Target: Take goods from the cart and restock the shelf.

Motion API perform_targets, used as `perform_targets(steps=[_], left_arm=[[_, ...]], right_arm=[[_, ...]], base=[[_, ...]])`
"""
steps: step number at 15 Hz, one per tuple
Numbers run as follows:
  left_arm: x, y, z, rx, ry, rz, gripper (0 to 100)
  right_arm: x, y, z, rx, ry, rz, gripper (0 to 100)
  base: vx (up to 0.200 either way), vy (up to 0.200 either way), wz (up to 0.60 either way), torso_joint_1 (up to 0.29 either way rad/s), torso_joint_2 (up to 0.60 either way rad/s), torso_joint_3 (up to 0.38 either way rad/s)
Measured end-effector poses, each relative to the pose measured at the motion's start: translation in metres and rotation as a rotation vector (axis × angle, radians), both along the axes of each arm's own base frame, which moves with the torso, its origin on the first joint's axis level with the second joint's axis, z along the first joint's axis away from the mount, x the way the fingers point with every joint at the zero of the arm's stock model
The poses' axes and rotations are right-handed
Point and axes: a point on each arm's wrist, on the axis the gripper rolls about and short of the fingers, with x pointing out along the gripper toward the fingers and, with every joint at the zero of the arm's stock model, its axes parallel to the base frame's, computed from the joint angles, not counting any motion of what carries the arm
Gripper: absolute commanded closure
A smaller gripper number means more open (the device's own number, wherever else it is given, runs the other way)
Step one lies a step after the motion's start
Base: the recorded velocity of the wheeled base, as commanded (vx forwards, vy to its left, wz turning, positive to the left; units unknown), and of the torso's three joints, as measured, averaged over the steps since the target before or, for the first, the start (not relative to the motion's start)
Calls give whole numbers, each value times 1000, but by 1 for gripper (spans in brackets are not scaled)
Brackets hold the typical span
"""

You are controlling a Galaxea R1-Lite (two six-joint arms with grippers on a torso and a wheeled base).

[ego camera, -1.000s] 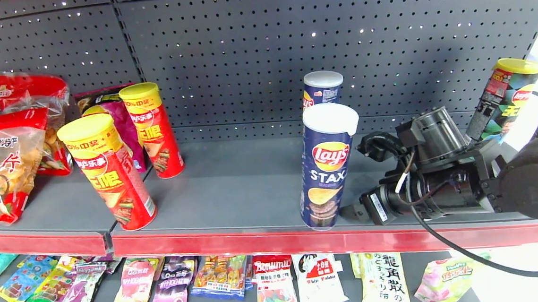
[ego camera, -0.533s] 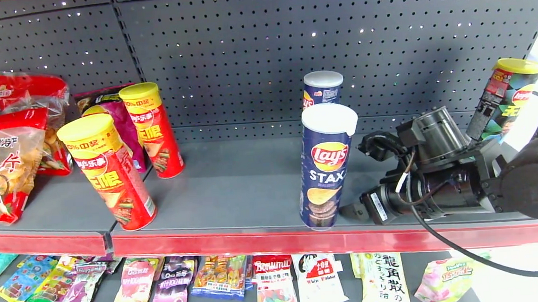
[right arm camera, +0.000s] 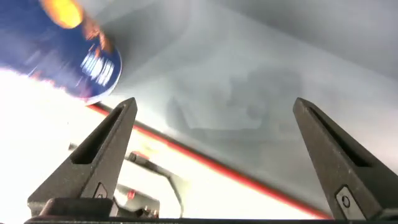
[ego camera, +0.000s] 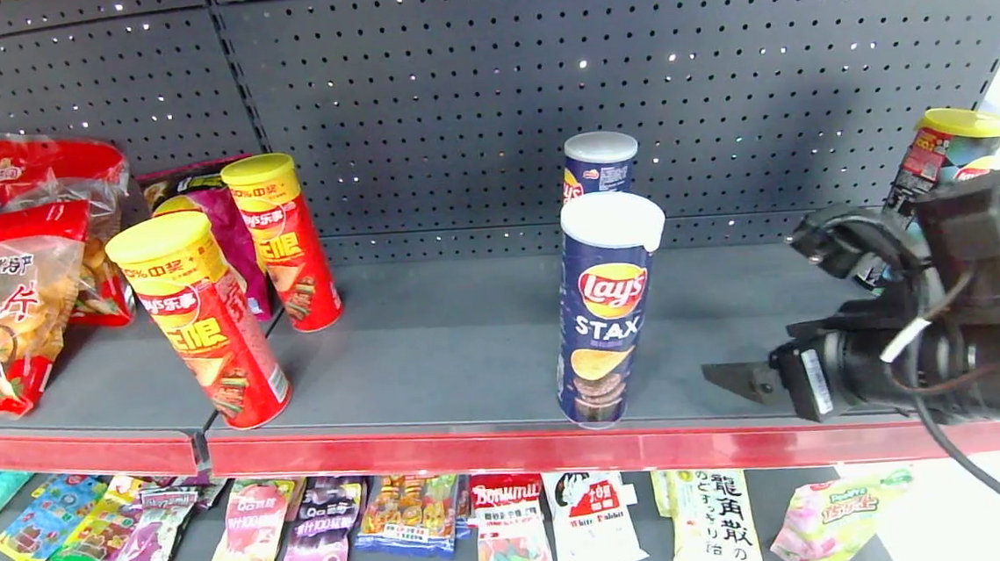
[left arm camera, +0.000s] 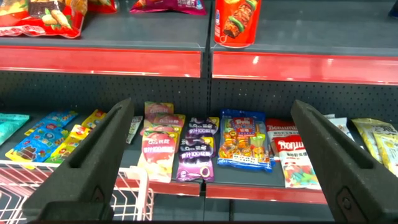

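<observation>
Blue can (ego camera: 609,308) with a white lid stands upright near the front edge of the upper shelf (ego camera: 451,337), just behind the red strip (ego camera: 477,454). We see a second blue can (ego camera: 599,168) behind it, close to the pegboard (ego camera: 452,99). Our right tool (ego camera: 752,364) is to the right of the front can, apart from it and level with its lower part; the right wrist view shows its fingers spread wide with nothing between them. Our left tool (left arm camera: 208,162) is also wide open and holds nothing. It faces the lower shelf (left arm camera: 249,186), where flat packets (left arm camera: 242,140) lie in a row, and a white wire corner of the cart (left arm camera: 134,186) shows close by. Two red cans (ego camera: 199,319) with yellow lids stand on the left part of the upper shelf, with snack bags (ego camera: 9,306) beyond them
</observation>
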Motion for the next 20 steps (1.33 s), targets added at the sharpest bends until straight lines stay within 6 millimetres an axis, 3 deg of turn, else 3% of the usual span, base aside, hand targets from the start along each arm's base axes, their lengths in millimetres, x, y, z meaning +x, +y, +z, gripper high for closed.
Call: perform_targets(steps=[4, 7, 10, 13, 16, 18, 20], left_arm=[[0, 0, 0, 0, 6, -2, 0], [1, 0, 0, 0, 11, -4, 0], [1, 0, 0, 0, 13, -4, 0], [1, 0, 0, -4, 12, -4, 0], [1, 0, 0, -8, 11, -3, 0], [1, 0, 0, -10, 9, -3, 0], [0, 0, 0, -12, 5, -2, 0]], right_arm=[[-80, -43, 22, 49, -203, 4, 0], [-129, -87, 24, 9, -380, -248, 0], [-174, -114, 3, -94, -375, -573, 0], [-213, -118, -31, -157, -371, -692, 0], [-229, -116, -80, -208, -408, -577, 0], [-229, -112, -98, -152, -480, -429, 0], [-228, -108, -106, 21, -522, -298, 0]], base=[[0, 0, 0, 0, 0, 0], [0, 0, 0, 0, 0, 0], [0, 0, 0, 0, 0, 0], [0, 0, 0, 0, 0, 0], [0, 0, 0, 0, 0, 0], [0, 0, 0, 0, 0, 0], [0, 0, 0, 0, 0, 0]])
